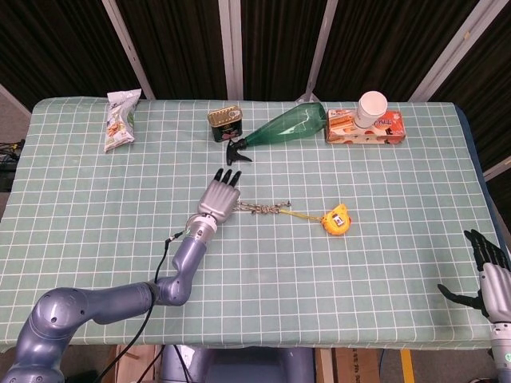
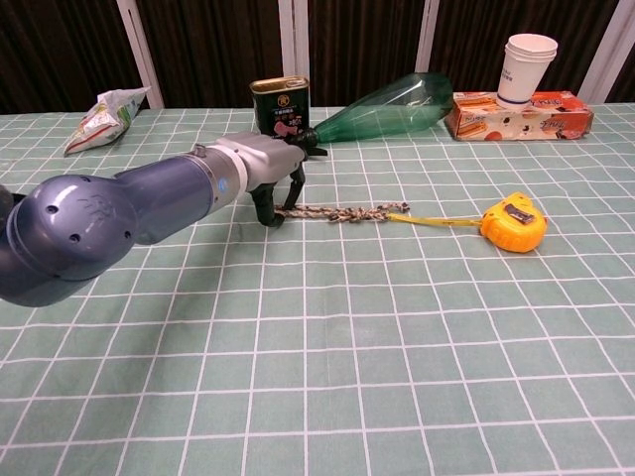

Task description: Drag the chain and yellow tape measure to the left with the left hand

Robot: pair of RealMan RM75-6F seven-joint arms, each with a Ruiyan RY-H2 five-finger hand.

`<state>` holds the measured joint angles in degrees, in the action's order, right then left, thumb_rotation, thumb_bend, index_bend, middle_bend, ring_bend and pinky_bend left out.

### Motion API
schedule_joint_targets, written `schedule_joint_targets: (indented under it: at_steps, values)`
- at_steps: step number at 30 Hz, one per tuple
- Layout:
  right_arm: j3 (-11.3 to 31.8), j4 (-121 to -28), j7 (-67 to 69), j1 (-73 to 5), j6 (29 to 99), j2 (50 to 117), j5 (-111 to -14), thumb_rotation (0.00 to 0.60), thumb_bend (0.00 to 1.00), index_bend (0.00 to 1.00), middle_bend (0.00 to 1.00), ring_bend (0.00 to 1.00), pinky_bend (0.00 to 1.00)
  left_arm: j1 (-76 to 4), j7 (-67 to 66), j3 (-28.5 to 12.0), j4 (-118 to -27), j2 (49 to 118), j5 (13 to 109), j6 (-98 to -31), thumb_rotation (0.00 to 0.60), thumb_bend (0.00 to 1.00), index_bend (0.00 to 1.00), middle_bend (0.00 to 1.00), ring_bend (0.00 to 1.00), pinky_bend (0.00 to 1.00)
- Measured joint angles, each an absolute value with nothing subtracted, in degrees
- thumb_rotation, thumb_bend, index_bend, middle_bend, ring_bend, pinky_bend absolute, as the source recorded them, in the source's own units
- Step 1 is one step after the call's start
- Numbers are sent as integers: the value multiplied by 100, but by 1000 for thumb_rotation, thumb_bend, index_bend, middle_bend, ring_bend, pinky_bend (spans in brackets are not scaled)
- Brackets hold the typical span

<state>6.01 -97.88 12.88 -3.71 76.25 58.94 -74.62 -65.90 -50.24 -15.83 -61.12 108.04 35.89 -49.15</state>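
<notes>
Now, once my left hand [image 2: 270,178] grips the chain's [image 2: 337,213] left end, I'd pull leftward slowly so the yellow tape measure [image 2: 513,219] trails along.

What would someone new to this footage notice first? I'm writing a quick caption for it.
Probably the big blue-grey left arm reaching across the green checked table, its left hand set at the left end of the chain. The chain runs right into the yellow tape measure near the table's middle. Behind them, the green bottle lies on its side.
</notes>
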Motion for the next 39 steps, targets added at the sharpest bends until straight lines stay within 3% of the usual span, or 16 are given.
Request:
schedule_joint_targets:
  at_steps: [21,39]
  values:
    - [607,-9808,1301,-353,7633,5878,-7463,600,184,0,0,0,0,-6542,-4834,-1542,-6496,10606,3754,-5182,600,524,582,0,0,0]
    - [599,-9843,1265,-328,7677,5880,-7488,600,184,0,0,0,0,-6037,-4280,-1257,-7661,9693,5297,-6128,600,542,593,0,0,0]
